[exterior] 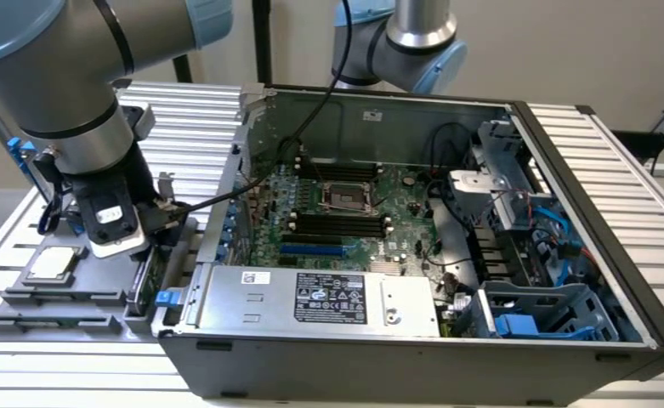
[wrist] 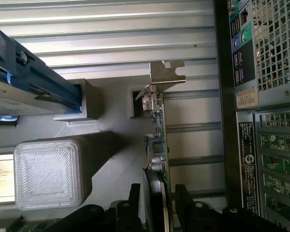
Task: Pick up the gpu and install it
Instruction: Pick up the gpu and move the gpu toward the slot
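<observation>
The gpu [wrist: 160,128] stands on edge in the grey holder's [wrist: 111,159] slot nearest the case [wrist: 227,121]. The gripper's [wrist: 157,187] black fingers [wrist: 134,193] are apart, straddling its thin green board below the silver bracket [wrist: 164,72].

Seemingly beige wall [exterior: 559,51], ribbed metal table [exterior: 638,170]

gpu [wrist: 160,131]: green circuit board, bare shiny metal bracket. table [wrist: 111,38]: ribbed brushed aluminium. holder [wrist: 117,141]: matt grey plastic.
</observation>
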Motion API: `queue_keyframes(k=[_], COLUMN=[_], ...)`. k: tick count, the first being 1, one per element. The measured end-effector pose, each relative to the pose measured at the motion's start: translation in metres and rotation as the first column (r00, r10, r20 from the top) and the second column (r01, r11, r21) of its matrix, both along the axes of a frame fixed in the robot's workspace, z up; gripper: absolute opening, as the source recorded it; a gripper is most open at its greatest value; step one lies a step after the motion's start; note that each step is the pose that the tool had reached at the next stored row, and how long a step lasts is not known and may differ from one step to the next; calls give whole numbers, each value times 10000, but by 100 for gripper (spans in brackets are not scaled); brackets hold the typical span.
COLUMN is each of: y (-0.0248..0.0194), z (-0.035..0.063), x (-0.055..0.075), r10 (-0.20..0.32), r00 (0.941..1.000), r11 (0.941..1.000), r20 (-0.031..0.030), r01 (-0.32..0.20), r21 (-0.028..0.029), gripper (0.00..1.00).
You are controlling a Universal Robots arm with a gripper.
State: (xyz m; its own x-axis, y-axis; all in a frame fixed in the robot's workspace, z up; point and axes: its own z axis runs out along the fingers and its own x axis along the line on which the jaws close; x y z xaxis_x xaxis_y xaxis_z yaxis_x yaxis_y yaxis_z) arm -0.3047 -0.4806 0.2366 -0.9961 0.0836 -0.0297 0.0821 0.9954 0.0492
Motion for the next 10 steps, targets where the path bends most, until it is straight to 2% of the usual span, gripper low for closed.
queue_keyframes(k=[1,3,4,10], y=[0,0,0,0], z=[0,0,0,0], x=[0,0,0,0], r10=[0,0,0,0], r00=[10000,10000,10000,10000], r11=[10000,10000,10000,10000], r20=[0,-2,-1,0], r01=[0,0,0,0], r21=[0,0,0,0], gripper=[36,36,29,28])
